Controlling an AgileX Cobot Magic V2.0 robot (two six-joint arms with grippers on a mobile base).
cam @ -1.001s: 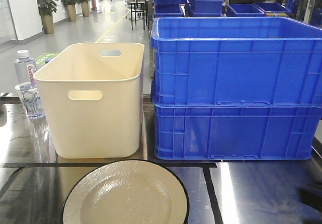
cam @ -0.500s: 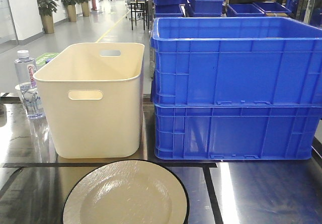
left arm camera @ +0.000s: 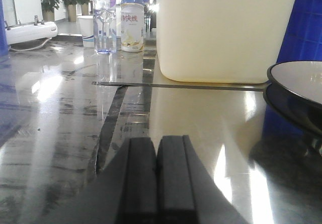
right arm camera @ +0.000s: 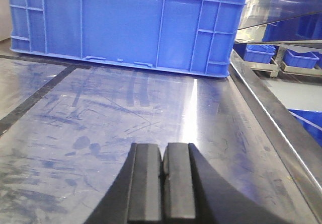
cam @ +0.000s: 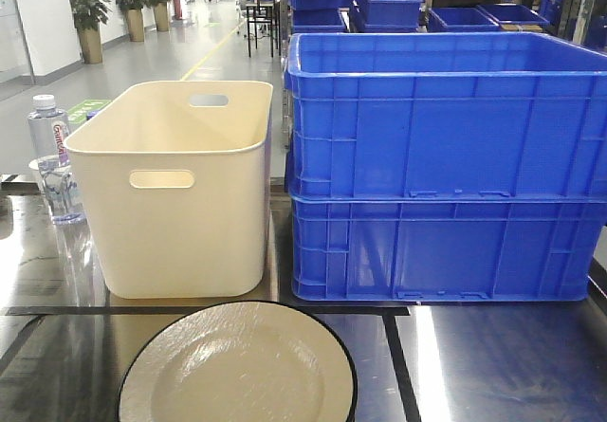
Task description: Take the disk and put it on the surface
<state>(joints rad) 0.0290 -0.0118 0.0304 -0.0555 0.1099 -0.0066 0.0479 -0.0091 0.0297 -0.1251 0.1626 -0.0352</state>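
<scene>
The disk point(cam: 237, 370) is a cream plate with a black rim, raised on a support above the dark glossy surface point(cam: 493, 365) at the near centre of the front view. In the left wrist view its edge point(left arm camera: 302, 83) shows at the right, ahead and to the right of my left gripper point(left arm camera: 156, 146). That gripper is shut with nothing between its fingers, low over the surface point(left arm camera: 60, 108). My right gripper point(right arm camera: 163, 151) is also shut on nothing, above bare surface point(right arm camera: 126, 108). Neither gripper appears in the front view.
A cream tub point(cam: 180, 194) stands behind the plate. Two stacked blue crates point(cam: 446, 166) stand to its right. A water bottle point(cam: 52, 156) and a drink bottle point(left arm camera: 132, 27) stand at the far left. The table's right edge point(right arm camera: 271, 118) runs beside my right gripper.
A dark shape at the lower right edge of the front view one second ago is gone. The plate, tub and crates have not moved.
</scene>
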